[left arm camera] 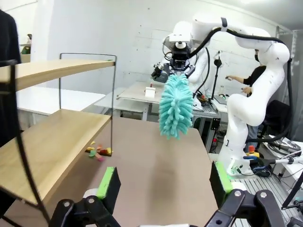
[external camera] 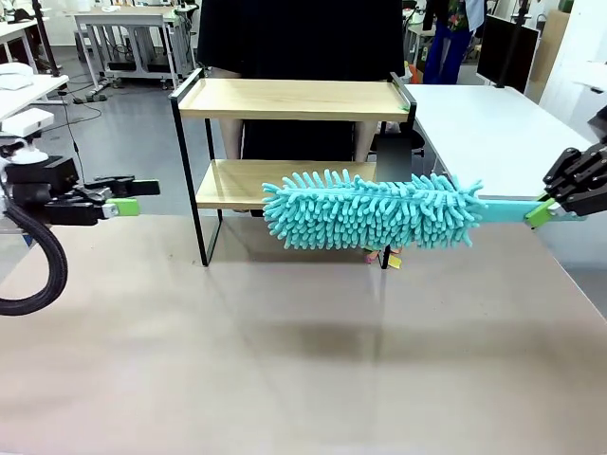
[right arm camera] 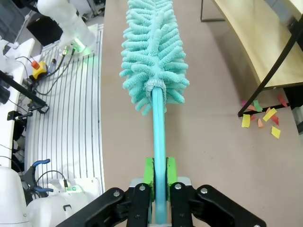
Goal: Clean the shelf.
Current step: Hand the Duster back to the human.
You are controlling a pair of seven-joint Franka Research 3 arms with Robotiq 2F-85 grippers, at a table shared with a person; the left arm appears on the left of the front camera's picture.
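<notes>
At the table's far edge stands the shelf [external camera: 294, 100], both boards looking bare, with coloured paper scraps [right arm camera: 261, 118] on the table by its foot. My right gripper [right arm camera: 159, 176] clamps the teal duster [external camera: 370, 210] beside the lower board; my left gripper [left arm camera: 163, 183] hangs released. I judge sweeping mostly done.

You get bright, even indoor light. A soft shadow lies on the table [external camera: 313, 341] beneath the duster [external camera: 370, 210]. Both wrist views bend straight lines at their edges; the shelf [left arm camera: 52, 142] boards curve. Focus looks sharp throughout.
</notes>
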